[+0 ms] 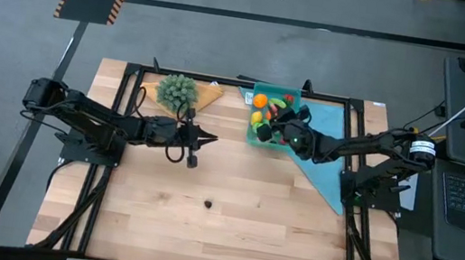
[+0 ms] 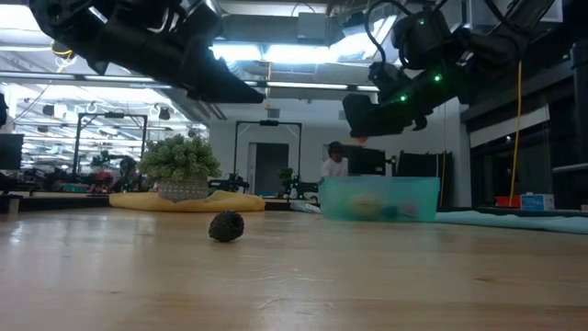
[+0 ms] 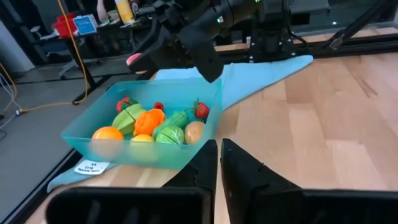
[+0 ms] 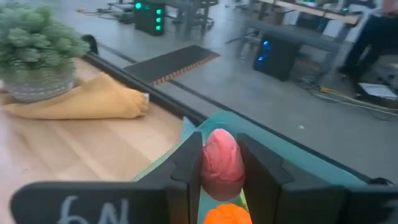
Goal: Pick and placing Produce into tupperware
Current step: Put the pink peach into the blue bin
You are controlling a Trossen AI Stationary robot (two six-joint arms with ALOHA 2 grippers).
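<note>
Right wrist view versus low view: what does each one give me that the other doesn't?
Only the right wrist view shows the pink piece clamped between the right gripper's fingers, with an orange piece just beyond it.

Only the low view shows the dark piece lying alone on the table, and the left arm overhead.

Both show the tupperware, the bushy green plant and the yellow cloth beneath it.

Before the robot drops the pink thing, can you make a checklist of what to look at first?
1. Right pincer shut on the pink egg-shaped toy piece: ok.
2. Right pincer above the translucent teal rectangular plastic box: ok.
3. Free spot in the box directly under the pink piece: cannot tell.
4. Left pincer shut, empty, away from the box: ok.
5. Small dark round toy on the wooden table not yet in the box: not ok.
</note>
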